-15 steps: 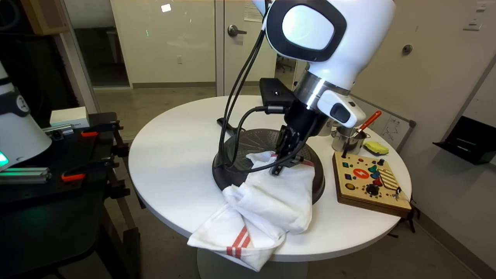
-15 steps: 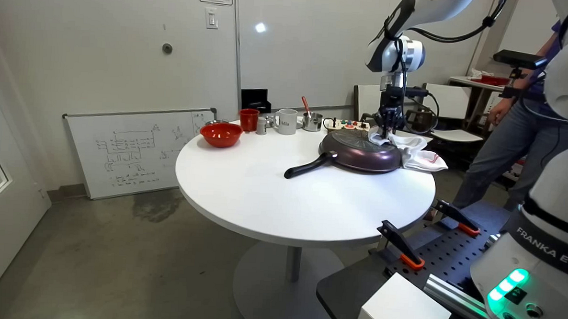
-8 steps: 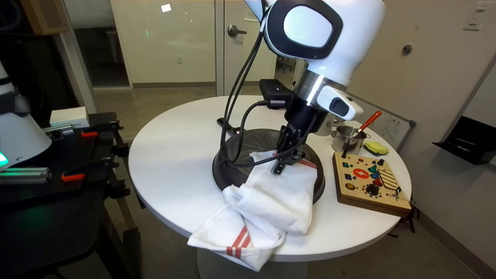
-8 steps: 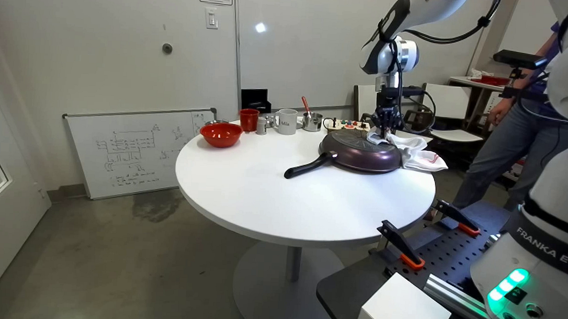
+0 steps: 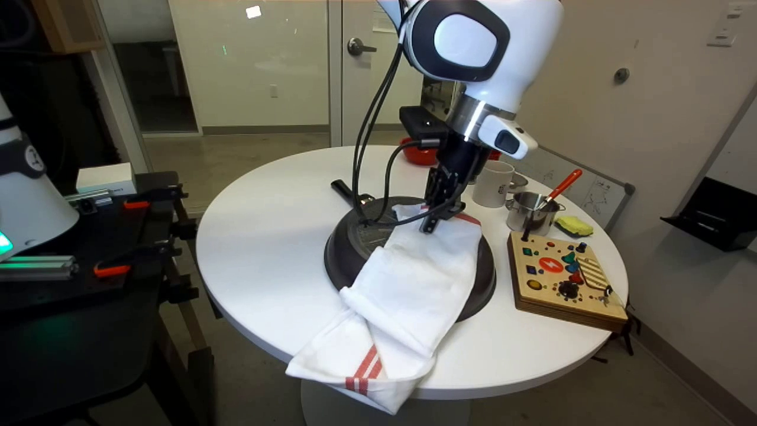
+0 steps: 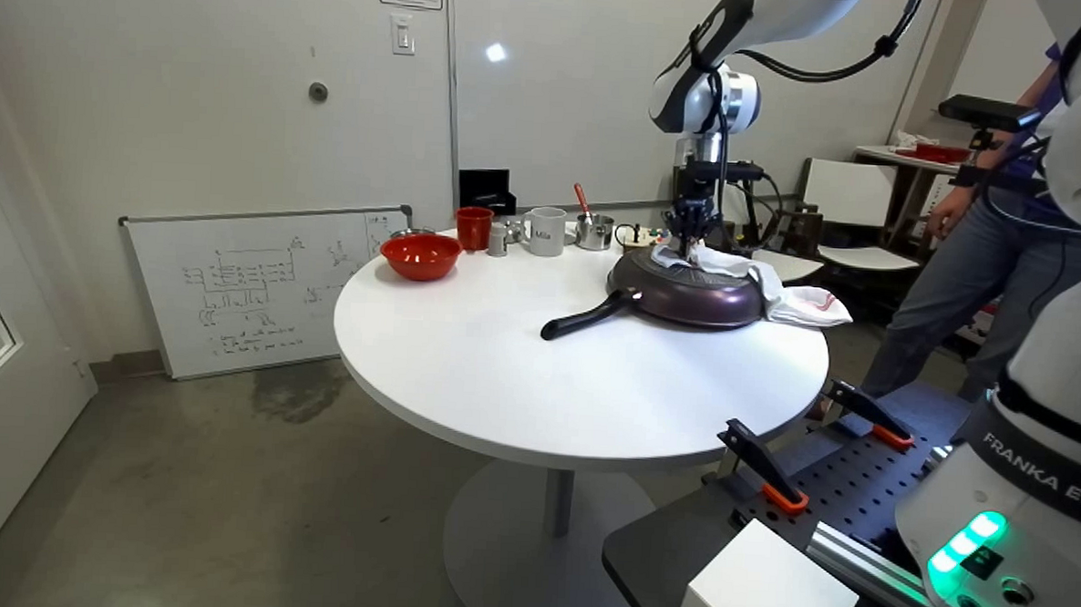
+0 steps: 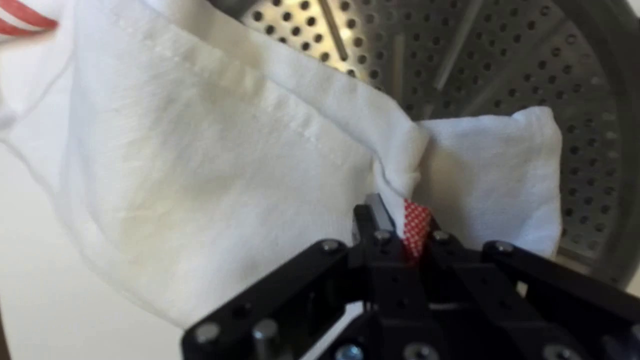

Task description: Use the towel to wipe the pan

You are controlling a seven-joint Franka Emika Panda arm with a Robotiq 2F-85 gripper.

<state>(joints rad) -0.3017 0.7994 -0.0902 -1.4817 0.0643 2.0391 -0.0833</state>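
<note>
In an exterior view, the near end of the white towel (image 5: 408, 290) hangs over the near edge of the round white surface (image 5: 260, 236), red stripes showing just there. From that edge the cloth runs, folded, up over the pan (image 5: 368, 238), which lies upside down, nearer this edge than the far one, its dark base uppermost and partly bare left of the cloth. The gripper (image 7: 412, 233) is over the base, its jaws clamped on a pinched fold of the towel with a red stripe caught between them; in the wrist view a white flap spreads beyond them on the perforated base. The pan's black handle (image 5: 342, 190) points toward the far left edge. By the right edge lies a wooden board (image 5: 559, 284) with coloured pieces; beyond it, a yellow cloth or sponge (image 5: 573, 226), a metal pot (image 5: 523, 216) with a red-handled tool (image 5: 565, 184) leaning inside, then a white mug (image 5: 492, 184). Near the far edge are a red bowl (image 5: 420, 155) and a red cup (image 6: 473, 228).
</note>
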